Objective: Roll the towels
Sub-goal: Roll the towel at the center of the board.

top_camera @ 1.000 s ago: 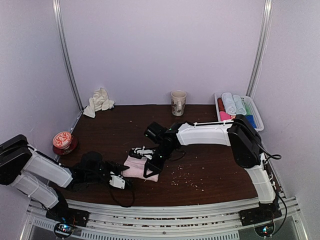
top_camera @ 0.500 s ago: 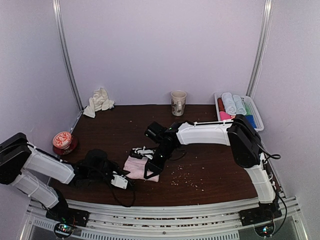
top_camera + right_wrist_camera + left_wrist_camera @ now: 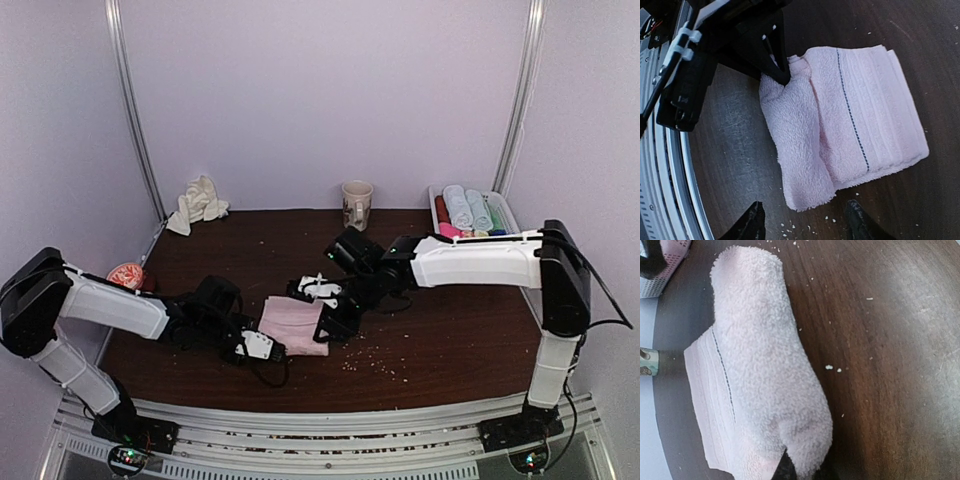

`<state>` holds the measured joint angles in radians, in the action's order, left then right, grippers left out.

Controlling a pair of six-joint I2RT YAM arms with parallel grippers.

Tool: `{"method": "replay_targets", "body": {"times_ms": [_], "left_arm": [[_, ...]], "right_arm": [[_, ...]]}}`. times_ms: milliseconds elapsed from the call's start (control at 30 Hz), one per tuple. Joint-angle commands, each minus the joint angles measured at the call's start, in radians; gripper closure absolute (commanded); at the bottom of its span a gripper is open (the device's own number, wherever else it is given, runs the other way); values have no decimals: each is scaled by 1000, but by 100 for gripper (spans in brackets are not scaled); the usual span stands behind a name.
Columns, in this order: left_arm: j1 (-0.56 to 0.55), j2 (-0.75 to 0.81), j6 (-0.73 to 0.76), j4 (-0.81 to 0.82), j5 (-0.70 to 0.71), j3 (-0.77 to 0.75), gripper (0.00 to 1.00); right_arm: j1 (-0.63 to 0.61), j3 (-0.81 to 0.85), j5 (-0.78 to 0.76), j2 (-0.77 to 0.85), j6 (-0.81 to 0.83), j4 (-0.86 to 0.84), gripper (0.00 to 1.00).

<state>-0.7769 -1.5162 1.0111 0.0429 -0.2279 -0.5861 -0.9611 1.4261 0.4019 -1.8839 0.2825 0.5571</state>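
Your pale pink towel (image 3: 860,110) lies on the table (image 3: 440,340) near its front middle, with only the edge nearest the arms turned over into one loose, fat roll. The stitched half lies flat beyond it, so judge this towel as barely begun. The left gripper (image 3: 781,74) is clenched on the left end of that rolled edge, while the right gripper (image 3: 807,222) hangs at the other end, jaws spread and holding nothing. The cream-white towel (image 3: 198,203) sits crumpled in the far left corner, unrolled, so all of that one is left to do. The left wrist view cuts its fingers to a sliver at the bottom edge, so you cannot tell how much cloth they pinch, nor whether the turn is a true roll or just a fold
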Motion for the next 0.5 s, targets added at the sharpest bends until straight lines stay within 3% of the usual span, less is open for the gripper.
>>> {"method": "replay_targets", "body": {"times_ms": [0,267,467], "left_arm": [[25,-84,-83,-214,-75,-56,100],[86,-163,-106,-393,-205,-198,100],[123,-231,-96,-480,-269,-275,100]], "right_arm": [[-45,-176,-223,147,47,-242,44],[-163,-564,-411,333,267,-657,32],[-235,-625,-536,301,382,-771,28]]}}
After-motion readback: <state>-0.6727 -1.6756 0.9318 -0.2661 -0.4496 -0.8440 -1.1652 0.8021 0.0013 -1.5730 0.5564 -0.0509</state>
